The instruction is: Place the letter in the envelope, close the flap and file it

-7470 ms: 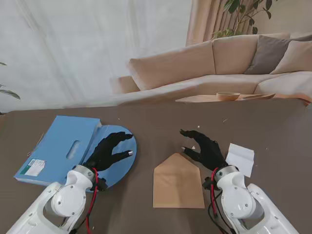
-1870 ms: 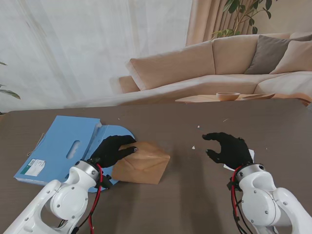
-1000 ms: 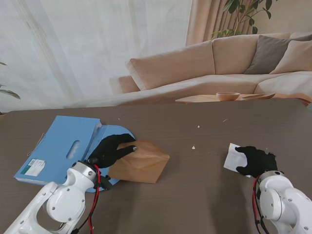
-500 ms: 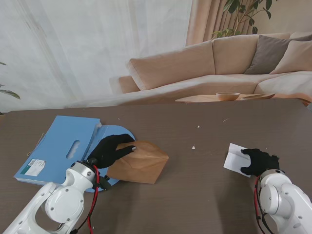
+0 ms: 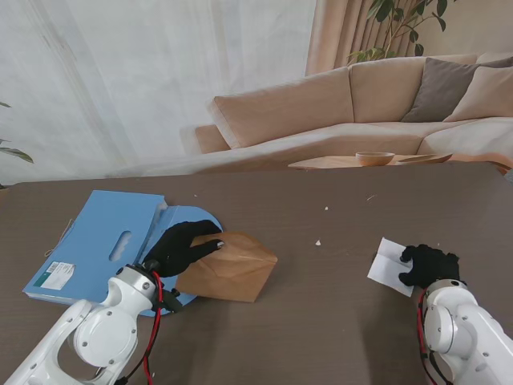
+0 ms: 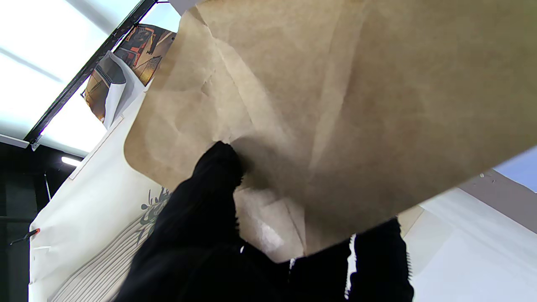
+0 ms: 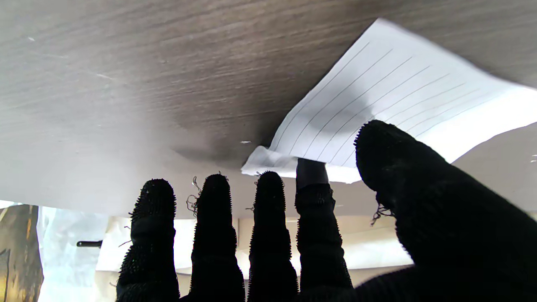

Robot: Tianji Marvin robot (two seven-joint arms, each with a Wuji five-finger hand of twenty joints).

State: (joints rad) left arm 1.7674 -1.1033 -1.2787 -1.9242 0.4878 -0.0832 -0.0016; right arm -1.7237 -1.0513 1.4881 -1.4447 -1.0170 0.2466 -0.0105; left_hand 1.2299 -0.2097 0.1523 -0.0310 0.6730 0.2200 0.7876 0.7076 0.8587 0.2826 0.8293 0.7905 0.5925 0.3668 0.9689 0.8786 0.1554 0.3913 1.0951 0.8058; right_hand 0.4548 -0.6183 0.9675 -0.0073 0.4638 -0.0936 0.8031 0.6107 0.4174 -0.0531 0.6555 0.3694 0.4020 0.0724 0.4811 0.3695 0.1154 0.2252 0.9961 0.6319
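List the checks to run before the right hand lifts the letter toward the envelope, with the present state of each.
1. Left hand grips the envelope: ok, fingers closed on its edge.
2. Envelope raised off the table: ok, tilted up in the left wrist view.
3. Envelope mouth open: cannot tell.
4. Right hand on the letter: ok, a fingertip under its edge, thumb over it.
5. Letter firmly pinched: cannot tell.
6. Blue folder ready at left: ok.
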